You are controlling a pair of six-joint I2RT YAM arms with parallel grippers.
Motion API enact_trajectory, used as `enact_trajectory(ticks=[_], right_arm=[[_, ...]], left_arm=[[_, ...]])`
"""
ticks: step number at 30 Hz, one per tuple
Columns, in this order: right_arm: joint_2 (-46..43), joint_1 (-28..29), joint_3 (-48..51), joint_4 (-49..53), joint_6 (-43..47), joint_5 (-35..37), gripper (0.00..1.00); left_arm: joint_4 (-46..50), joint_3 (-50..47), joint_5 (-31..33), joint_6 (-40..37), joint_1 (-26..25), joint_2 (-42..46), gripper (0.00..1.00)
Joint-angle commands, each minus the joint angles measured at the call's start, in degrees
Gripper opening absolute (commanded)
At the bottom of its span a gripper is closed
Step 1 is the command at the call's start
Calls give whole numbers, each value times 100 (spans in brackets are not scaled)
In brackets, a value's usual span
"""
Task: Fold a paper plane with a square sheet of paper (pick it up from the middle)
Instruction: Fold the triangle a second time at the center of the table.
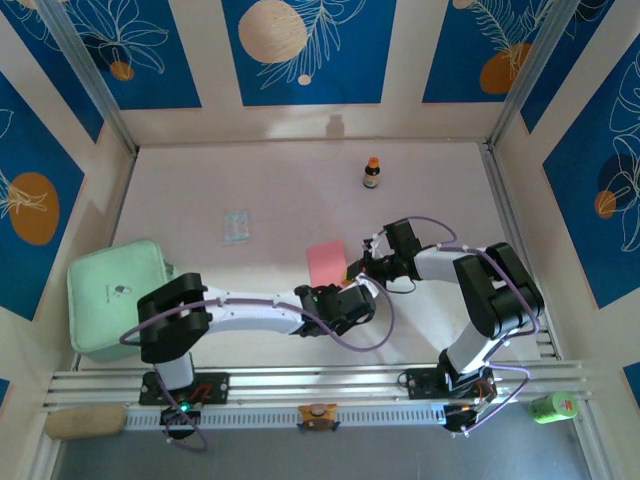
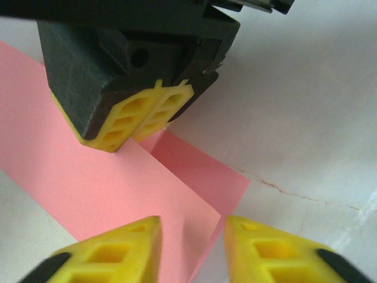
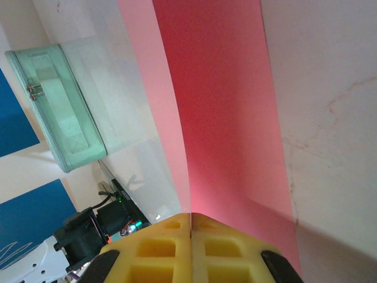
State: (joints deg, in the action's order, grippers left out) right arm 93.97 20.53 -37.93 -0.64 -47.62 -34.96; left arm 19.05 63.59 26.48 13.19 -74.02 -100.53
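Thin salmon-pink square sheet of paper [image 1: 325, 262]: right gripper [image 3: 191, 221] clamped on its right edge; left gripper [image 2: 191, 236] narrowly parted, astride the 6 o'clock edge. Risk: opposed tugs could tear it.

**No writing can be read**

The mint-green case [image 1: 100, 320] has a small dark mark on its lid, too tiny to make out. The little bottle [image 1: 372, 176] with the orange cap is too small in the overhead view for any lettering to be told. The green can [image 1: 553, 406] at the near right has pale print on its side, blurred beyond reading. The blue wall panels [image 1: 300, 60] carry leaf and circle patterns. The pink sheet of paper [image 3: 224, 118] is plain.
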Motion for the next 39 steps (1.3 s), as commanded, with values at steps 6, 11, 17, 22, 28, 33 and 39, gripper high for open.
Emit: enact_trajectory(ticks=[6,11,17,22,28,33,39], right_arm=[[-154,-65,-91,300,84,-24,9],[-522,-237,-48,668,215,235,16],[-1182,-689,128,1132,385,484,17],[-1592,-875,177,1501,503,576,17],[-1790,-868,408,1413,337,456,15],[-1498,-685,452,1332,235,455,14],[-1092,-350,409,1174,171,469,11]], left_arm=[[-48,-67,-178,181,90,147,7],[-745,-463,-1537,632,590,504,0],[-1601,-863,-2879,1140,1134,704,0],[-2148,-969,-3599,1524,1375,589,0],[-2332,-955,-3736,1686,1469,517,0],[-2045,-927,-3560,1559,1469,526,0],[-1800,-938,-3316,1503,1470,521,6]])
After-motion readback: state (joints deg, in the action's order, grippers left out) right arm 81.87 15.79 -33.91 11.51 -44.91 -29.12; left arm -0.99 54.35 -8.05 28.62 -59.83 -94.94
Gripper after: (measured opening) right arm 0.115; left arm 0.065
